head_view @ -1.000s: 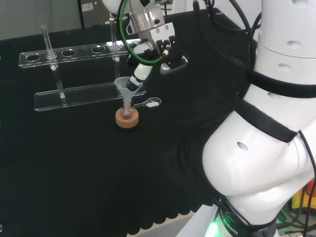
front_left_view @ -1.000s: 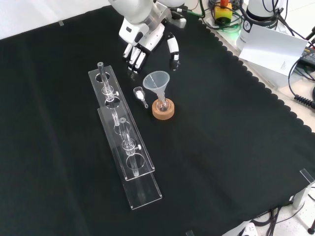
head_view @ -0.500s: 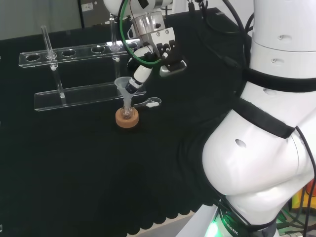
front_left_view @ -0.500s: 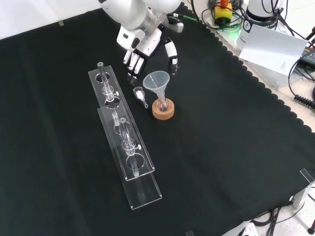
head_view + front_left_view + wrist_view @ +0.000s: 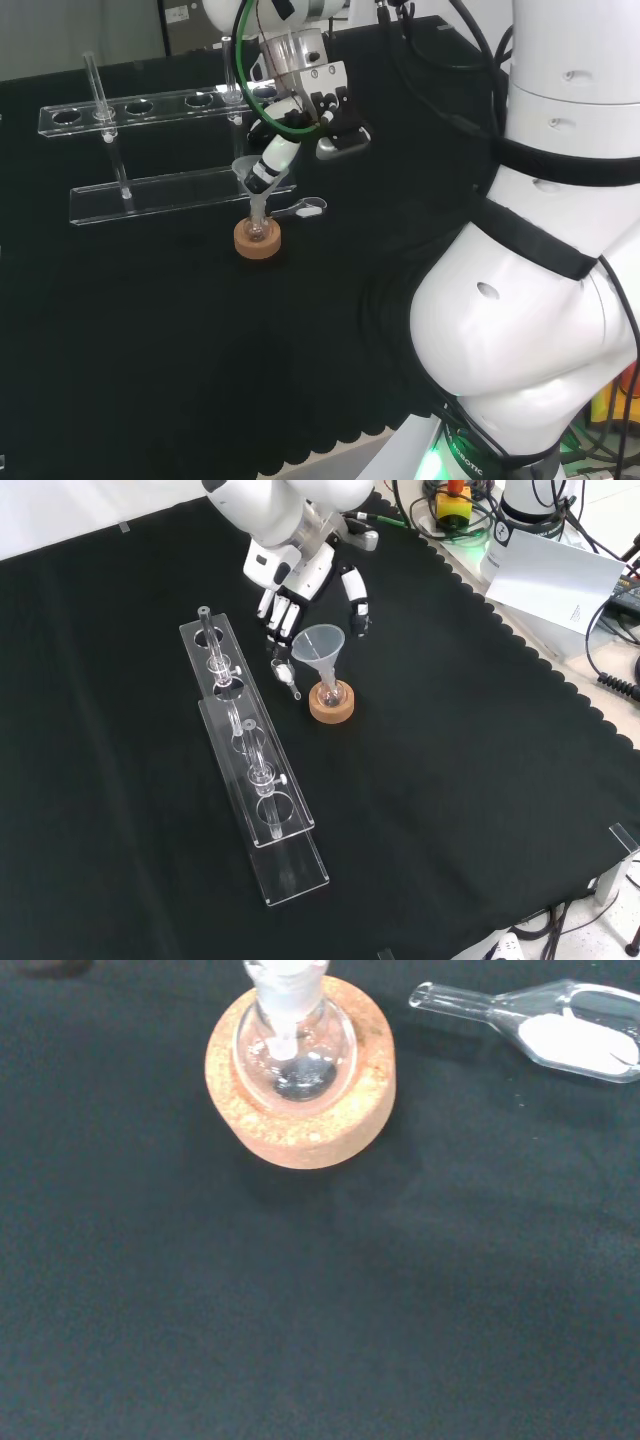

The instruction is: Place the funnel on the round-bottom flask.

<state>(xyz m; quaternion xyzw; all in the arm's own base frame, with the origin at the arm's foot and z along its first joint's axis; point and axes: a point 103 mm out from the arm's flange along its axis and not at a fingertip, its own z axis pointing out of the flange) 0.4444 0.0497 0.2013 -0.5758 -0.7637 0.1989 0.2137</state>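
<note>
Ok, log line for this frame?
funnel: seated in flask on cork ring | hand: open, fingers beside funnel rim | scoop: lying near

Arm reaches over the bench from the head view's right (large white links in the foreground) — hand point(image 5: 300, 590) hangs low over the cloth, fingers point(image 5: 276, 615) straight and pointing down, thumb point(image 5: 357, 605) spread apart, holding nothing.
</note>
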